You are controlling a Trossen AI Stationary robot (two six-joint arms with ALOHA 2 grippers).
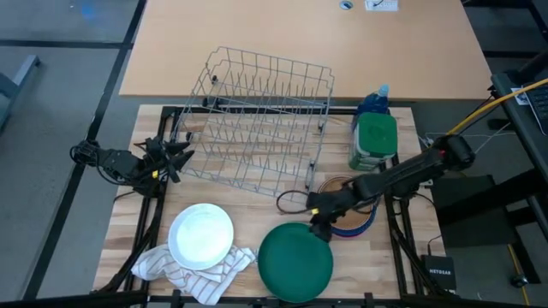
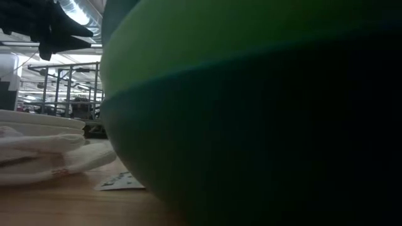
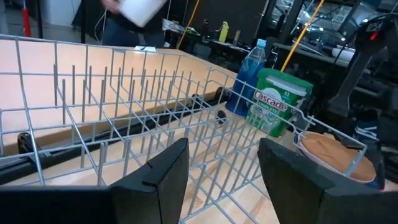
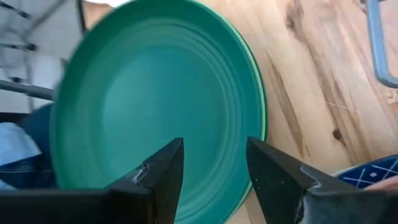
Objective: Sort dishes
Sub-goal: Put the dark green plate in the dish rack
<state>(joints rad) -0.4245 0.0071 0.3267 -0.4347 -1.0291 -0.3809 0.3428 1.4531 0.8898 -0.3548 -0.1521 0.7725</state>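
A dark green plate (image 1: 295,261) lies flat on the wooden table by its near edge, and a lighter green rim (image 4: 260,93) shows along its side. My right gripper (image 1: 318,224) hovers open over the plate's far rim, pointing down at a slant, with the plate (image 4: 155,106) below its fingers. A white plate (image 1: 201,235) rests on a striped cloth (image 1: 201,274). A tan-brown dish (image 3: 336,152) and a blue patterned dish (image 4: 373,171) sit under the right arm. My left gripper (image 3: 224,149) waits open and level by the wire rack's (image 1: 265,120) left side.
The wire dish rack (image 3: 143,106) fills the table's middle and far part. A green-lidded container (image 1: 374,141) and a blue bottle (image 1: 374,101) stand at the rack's right. In the low view the green plate (image 2: 251,113) blocks most of the sight. A corner of the striped cloth lies between the two plates.
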